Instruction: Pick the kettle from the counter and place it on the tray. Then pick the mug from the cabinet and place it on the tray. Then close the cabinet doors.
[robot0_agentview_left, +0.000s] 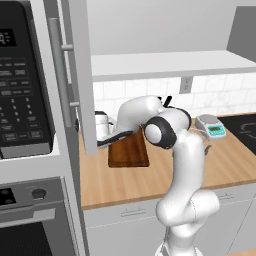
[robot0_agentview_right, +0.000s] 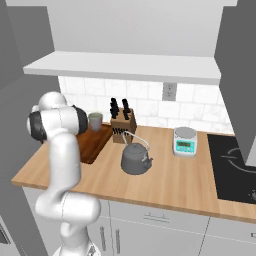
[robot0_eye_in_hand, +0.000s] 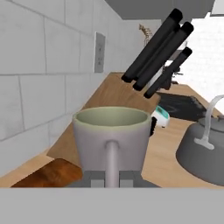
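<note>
In the hand view the mug (robot0_eye_in_hand: 111, 135) is seen close in front of the gripper, handle turned toward the camera; the fingertips show just above the grey band, on either side of the handle, but whether the mug is held or merely faced cannot be told. In the right base view the mug (robot0_agentview_right: 95, 121) stands at the far end of the tray (robot0_agentview_right: 92, 145), at or just over its back rim, close to the tiled wall. The step in hand is judged to be the setting down of the mug on the tray. The kettle (robot0_agentview_right: 135, 157) is seen on the counter (robot0_agentview_right: 165, 185), just beside the tray and not on it, so that part of the task appears undone. If the mug is held, a release and a straight withdrawal are called for next; the kettle would then have to be taken up by its wire handle. Room is tight at the back: the wall lies behind the mug and the knife block (robot0_agentview_right: 122, 127) close on one side. The open cabinet door (robot0_agentview_left: 80, 85) hangs above the tray's left end and should be cleared when the arm is raised. The counter's front part offers free room.
</note>
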